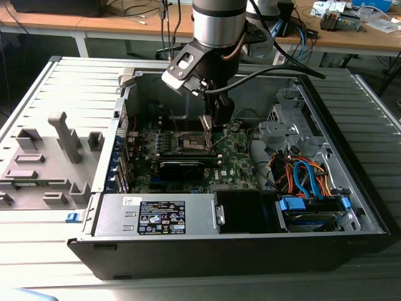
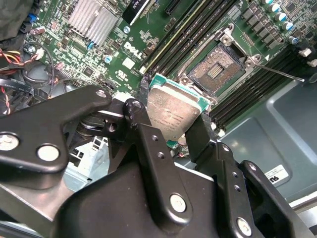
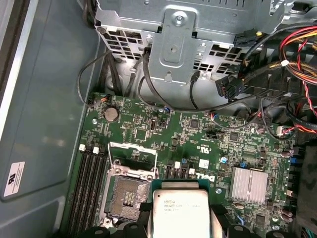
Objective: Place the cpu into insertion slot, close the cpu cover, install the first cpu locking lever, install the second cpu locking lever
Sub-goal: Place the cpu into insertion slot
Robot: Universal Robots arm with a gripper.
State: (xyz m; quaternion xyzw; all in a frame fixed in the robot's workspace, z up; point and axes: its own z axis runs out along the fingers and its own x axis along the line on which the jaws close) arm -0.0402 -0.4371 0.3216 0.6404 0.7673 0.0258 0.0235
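Currently clamped on the cpu (image 2: 174, 109), a small flat square chip with a silvery-grey metal top and green rim: black two-finger pincer (image 2: 172, 131) gripping it by two opposite edges, carried in the air. Hanging above and just beside the insertion slot (image 3: 128, 196), the small square socket with a dark pin field and silvery rim on the green motherboard (image 3: 198, 134); not seated, no contact visible. Tilt against the socket hard to judge. Thin silvery cpu cover (image 3: 132, 154) frame swung up at one edge of the slot, thin wire locking lever (image 2: 277, 73) sticking out free, so nothing closed or latched yet. Risks, as a judgement: coming down tilted or off-centre and bending socket pins; wrong rotation against the socket keys; edge-only grip letting the chip slip or twist on contact; a finger or chip corner clipping the raised cover or the lever, with the long black memory slots (image 2: 183, 34) close alongside. All inside an open dark desktop case (image 1: 219, 251) lying on its side, with a grey power supply box (image 1: 156, 216) and orange and blue cables (image 1: 307, 175). Case resting on a grey slatted metal surface (image 1: 37, 251); grey fixture blocks (image 1: 56, 157) on it toward the exterior view's left. Light wooden desks (image 1: 376, 37) at the back, cluttered with cables and small parts.
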